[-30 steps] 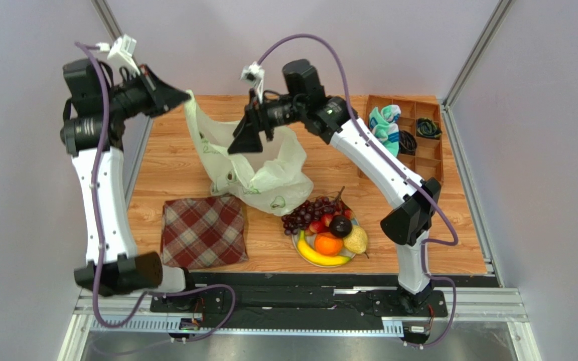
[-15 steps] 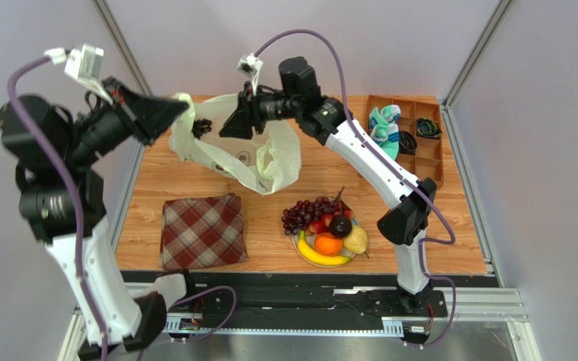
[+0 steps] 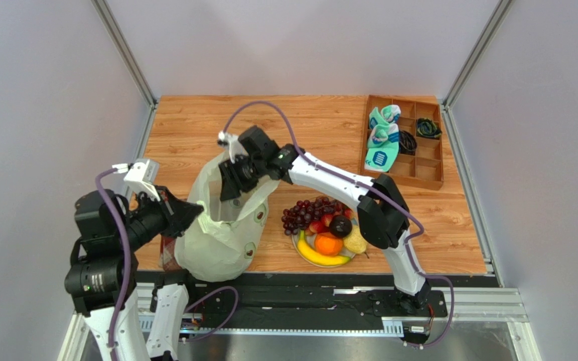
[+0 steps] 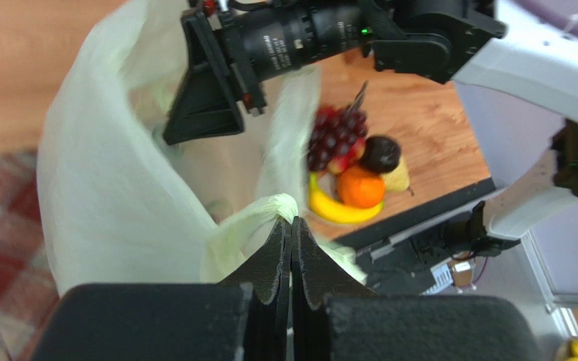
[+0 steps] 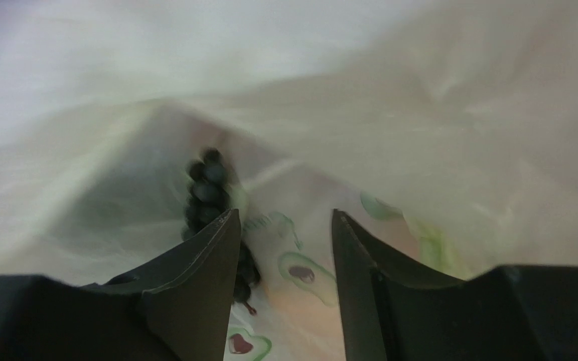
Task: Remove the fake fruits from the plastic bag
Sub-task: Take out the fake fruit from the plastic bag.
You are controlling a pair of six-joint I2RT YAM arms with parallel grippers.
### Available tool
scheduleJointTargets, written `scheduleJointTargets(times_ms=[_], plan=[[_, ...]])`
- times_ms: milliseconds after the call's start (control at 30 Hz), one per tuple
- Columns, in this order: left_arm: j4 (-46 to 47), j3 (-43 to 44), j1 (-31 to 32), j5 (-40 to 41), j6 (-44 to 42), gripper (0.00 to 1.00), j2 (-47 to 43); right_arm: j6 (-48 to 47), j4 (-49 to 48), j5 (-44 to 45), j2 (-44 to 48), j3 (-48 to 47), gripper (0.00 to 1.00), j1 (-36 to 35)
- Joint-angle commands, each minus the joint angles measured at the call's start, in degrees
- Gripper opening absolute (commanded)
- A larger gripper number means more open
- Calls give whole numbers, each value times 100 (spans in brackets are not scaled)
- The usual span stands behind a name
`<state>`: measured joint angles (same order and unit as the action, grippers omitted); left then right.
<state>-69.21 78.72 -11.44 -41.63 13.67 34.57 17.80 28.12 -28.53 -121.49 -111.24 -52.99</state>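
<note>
The plastic bag (image 3: 220, 233) hangs pale and crinkled at the table's near left. My left gripper (image 3: 194, 214) is shut on its twisted handle (image 4: 273, 207). My right gripper (image 3: 232, 180) reaches down into the bag's mouth with its jaws apart and nothing between them. Inside the bag, a dark purple grape bunch (image 5: 207, 188) lies just beyond the left finger (image 5: 201, 263). Other fake fruits sit piled to the right of the bag: red grapes (image 3: 305, 212), an orange (image 3: 328, 244), a banana (image 3: 318, 257), a pear (image 3: 356, 241) and a dark plum (image 3: 340, 225).
The fruit pile rests on a plate (image 3: 298, 242) near the front edge. A sliver of red plaid cloth (image 3: 165, 250) shows under the bag's left side. A wooden compartment tray (image 3: 420, 162) holding small items stands at the back right.
Both arms have come down and toward the near edge, bringing the bag from the back of the table to the front left over the plaid cloth. The right gripper is now inside the bag's mouth.
</note>
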Motion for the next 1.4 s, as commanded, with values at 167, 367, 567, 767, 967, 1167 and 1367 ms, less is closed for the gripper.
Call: scheduleJointTargets(times_ms=[167, 367, 567, 767, 967, 1167, 1367], plan=[[-663, -735, -51, 435, -444, 0, -503, -803, 982, -846, 64, 753, 67, -255], [-542, -954, -51, 691, -418, 0, -697, -1938, 1180, -1471, 380, 1262, 95, -870], [-155, -1078, -51, 841, -339, 0, -556, -2044, 1003, -1059, 135, 1465, 100, -1370], [-58, -1087, -42, 805, -198, 0, -670, -1342, 379, -207, -269, 1737, 100, -1521], [47, -1025, -51, 928, -225, 0, -679, -1358, -61, 584, -357, 1738, 85, -1433], [171, -973, -69, 999, -242, 0, -697, -1648, 149, 701, -508, 1325, 44, -1407], [372, -928, -60, 999, -277, 0, -732, -2509, 1062, -9, 439, 1175, 0, -1074]])
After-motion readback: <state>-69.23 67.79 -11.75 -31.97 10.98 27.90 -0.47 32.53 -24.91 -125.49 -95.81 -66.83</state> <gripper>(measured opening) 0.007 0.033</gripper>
